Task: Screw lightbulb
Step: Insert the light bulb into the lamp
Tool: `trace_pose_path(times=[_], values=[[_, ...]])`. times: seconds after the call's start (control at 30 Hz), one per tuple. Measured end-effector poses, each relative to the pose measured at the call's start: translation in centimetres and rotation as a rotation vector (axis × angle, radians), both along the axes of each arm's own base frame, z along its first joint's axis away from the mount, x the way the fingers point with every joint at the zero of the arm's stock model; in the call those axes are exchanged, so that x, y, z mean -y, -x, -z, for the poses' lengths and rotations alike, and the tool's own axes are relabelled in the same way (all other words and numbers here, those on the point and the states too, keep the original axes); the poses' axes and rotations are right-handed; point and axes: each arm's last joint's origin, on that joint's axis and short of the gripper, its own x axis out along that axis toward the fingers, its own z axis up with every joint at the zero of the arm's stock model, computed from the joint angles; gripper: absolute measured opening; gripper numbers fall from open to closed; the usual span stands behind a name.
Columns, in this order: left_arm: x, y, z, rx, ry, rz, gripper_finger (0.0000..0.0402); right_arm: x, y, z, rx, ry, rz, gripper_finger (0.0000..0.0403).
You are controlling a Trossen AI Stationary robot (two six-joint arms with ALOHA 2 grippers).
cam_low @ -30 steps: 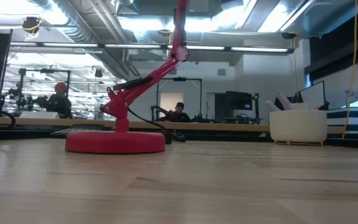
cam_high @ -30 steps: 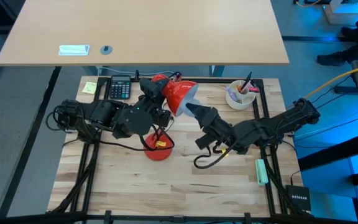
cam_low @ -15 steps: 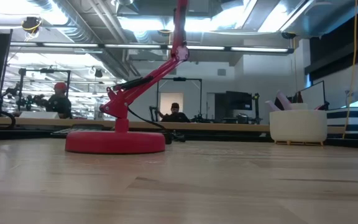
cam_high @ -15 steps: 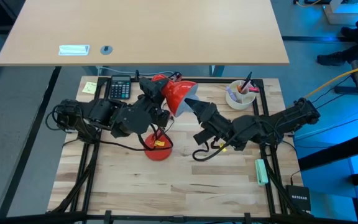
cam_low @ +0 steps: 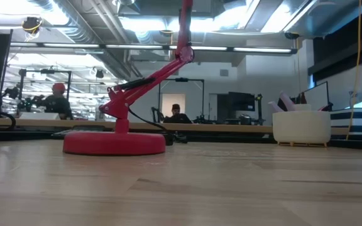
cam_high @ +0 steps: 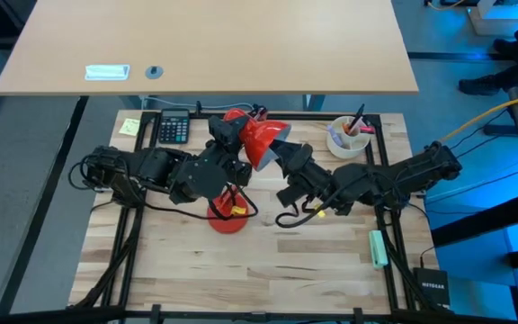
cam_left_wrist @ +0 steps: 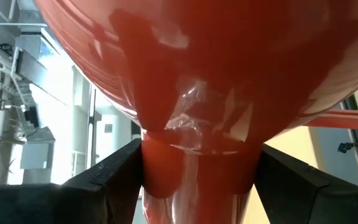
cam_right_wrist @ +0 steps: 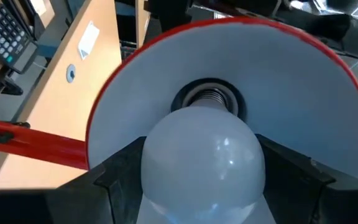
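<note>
Right gripper [cam_right_wrist: 204,180] holds the bulb [cam_right_wrist: 204,158] at the mouth of the lamp shade [cam_right_wrist: 278,81]. Its fingers [cam_right_wrist: 114,177] pinch the glass globe from both sides. The bulb's screw base [cam_right_wrist: 209,98] sits right at the socket [cam_right_wrist: 185,93] in the centre of the shade; can't tell how many threads are engaged.

Left gripper [cam_left_wrist: 197,174] is clamped on the shade's narrow neck [cam_left_wrist: 194,158] from behind, fingers [cam_left_wrist: 114,180] pressed on either side, bracing the lamp.

High view: both grippers meet at the shade [cam_high: 261,139], upper centre of the frame, above the table [cam_high: 331,261]. Lamp base [cam_high: 227,216] sits just below centre. The cup [cam_high: 347,137] of pens at upper right is well apart.

Handling, my read:
- Bulb is light, with a smooth, slippery globe. Thin glass, so fragile.
- Grip on the widest part of the globe is right. Keep the squeeze modest, enough for torque without slipping.
- Axis must stay in line with the socket or it cross-threads.
- Lamp arm is jointed and will give, so the left brace matters.
</note>
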Motion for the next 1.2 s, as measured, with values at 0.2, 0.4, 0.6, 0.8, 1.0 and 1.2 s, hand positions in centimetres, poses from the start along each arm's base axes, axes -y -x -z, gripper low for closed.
trace_pose_path(times=[0.2,0.4,0.6,0.8,1.0,1.2], values=[[0.1,-0.6,0.6,-0.016,-0.021,-0.027,0.025,-0.2,-1.1,0.7,0.025,-0.018,0.03,0.0266],[0.3,-0.6,0.7,-0.01,-0.024,-0.033,0.025,-0.2,-1.2,0.5,0.094,-0.081,0.013,0.0266],[0.6,-0.5,0.7,-0.007,-0.025,-0.028,0.025,-0.3,-1.3,0.6,0.166,-0.172,-0.012,0.0266],[1.3,-0.2,0.6,-0.005,-0.032,-0.02,0.025,-0.3,-1.3,0.5,0.293,-0.339,-0.072,0.0266],[1.8,-0.1,0.6,-0.003,-0.035,-0.012,0.025,-0.4,-1.3,0.4,0.415,-0.512,-0.129,0.0266],[1.8,-0.1,0.6,0.001,-0.034,-0.013,0.025,-0.2,-1.4,0.4,0.532,-0.688,-0.151,0.0266]])
